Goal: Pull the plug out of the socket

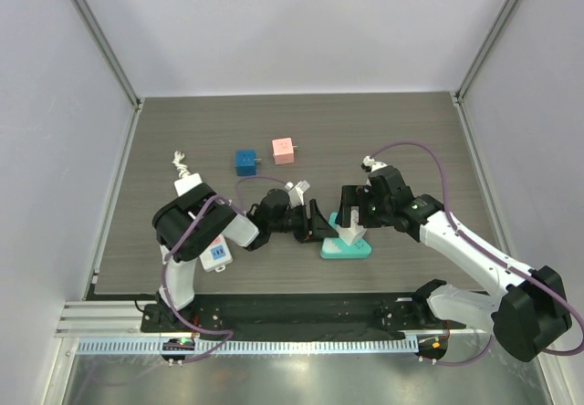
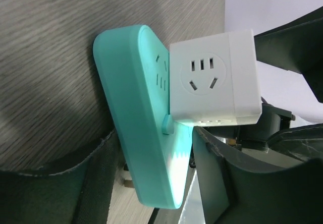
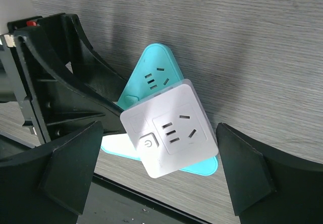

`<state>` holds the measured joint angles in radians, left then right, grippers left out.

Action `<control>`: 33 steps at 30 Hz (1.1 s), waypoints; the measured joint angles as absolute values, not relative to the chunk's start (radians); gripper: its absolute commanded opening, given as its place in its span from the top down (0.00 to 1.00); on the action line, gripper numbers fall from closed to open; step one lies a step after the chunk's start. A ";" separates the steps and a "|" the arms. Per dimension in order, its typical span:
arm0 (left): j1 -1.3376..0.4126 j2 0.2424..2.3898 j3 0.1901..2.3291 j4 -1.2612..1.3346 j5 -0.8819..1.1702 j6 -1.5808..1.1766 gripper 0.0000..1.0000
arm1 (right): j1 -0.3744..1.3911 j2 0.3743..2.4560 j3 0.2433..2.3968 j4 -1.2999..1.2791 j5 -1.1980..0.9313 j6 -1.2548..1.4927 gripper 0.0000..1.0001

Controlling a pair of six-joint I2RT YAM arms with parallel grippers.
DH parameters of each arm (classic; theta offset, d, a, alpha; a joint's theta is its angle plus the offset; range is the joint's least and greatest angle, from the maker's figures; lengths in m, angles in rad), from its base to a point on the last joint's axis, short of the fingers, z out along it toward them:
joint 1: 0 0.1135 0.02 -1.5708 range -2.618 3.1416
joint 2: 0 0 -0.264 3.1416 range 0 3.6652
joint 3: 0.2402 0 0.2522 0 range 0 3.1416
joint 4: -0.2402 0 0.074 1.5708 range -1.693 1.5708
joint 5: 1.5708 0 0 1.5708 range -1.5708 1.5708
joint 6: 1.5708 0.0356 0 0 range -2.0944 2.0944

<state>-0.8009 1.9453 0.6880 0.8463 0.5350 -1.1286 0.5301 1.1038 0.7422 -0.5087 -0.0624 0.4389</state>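
Note:
A teal socket strip (image 1: 347, 248) lies flat on the table near the front middle. A white cube plug (image 1: 351, 229) sits plugged into its top face. In the left wrist view, my left gripper (image 2: 161, 183) closes round one end of the teal strip (image 2: 136, 108), just below the white plug (image 2: 214, 77). In the right wrist view, my right gripper (image 3: 160, 143) hangs open over the white plug (image 3: 169, 128). One finger is on each side, with a gap on both. The teal strip (image 3: 151, 75) shows under the plug.
A blue cube (image 1: 245, 161) and a pink cube (image 1: 283, 150) stand farther back on the table. A white box with blue buttons (image 1: 217, 254) lies by the left arm's base. The table's front rail (image 1: 301, 314) runs in front of the socket.

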 measured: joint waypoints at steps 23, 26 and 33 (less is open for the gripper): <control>-0.712 1.937 0.593 0.945 0.599 -1.217 1.00 | 0.564 1.110 0.712 -0.499 -0.106 0.435 0.00; -0.692 1.928 0.577 0.946 0.605 -1.221 1.00 | 0.600 1.137 0.712 -0.486 -0.104 0.424 0.01; -0.673 1.923 0.565 0.946 0.620 -1.223 1.00 | 0.677 1.233 0.730 -0.478 -0.052 0.396 0.02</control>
